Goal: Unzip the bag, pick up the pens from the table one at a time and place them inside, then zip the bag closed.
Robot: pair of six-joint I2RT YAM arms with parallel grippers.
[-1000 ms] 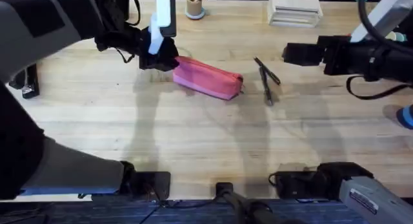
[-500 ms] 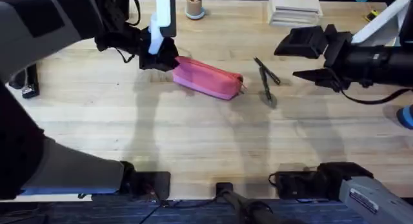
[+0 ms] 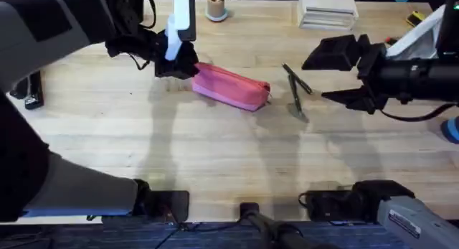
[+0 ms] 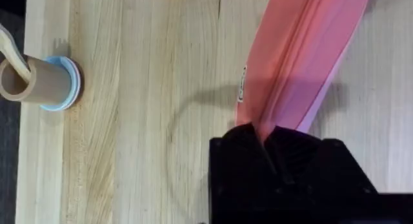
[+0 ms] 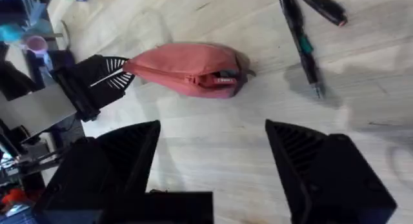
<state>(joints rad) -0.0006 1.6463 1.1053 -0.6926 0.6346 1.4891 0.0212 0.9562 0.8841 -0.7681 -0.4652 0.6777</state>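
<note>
Overhead, the pink bag (image 3: 231, 86) lies on the table (image 3: 215, 148) left of the middle, slanting down to the right, and its zipper looks closed along its whole length. The left gripper (image 3: 179, 64) is clamped on the bag's upper-left end; the left wrist view shows its black fingers (image 4: 248, 143) pinched together on the fabric right at the zipper seam. Two pens (image 3: 295, 86) rest on the wood just right of the bag, meeting at their far ends and spreading apart toward the near edge of the table. The right gripper (image 3: 337, 73) hangs above the table beyond the pens, its jaws wide apart and holding nothing. From the right wrist view, the zipper pull (image 5: 225, 79) seems to sit at the bag's free end, the one nearest the pens.

My reading is that unzipping is the step in hand and has not begun: one end is anchored, the other claw is lined up. The next move calls for the right gripper to pass over the pens without knocking them, pinch that small pull, and draw it along the seam toward the left gripper
</note>
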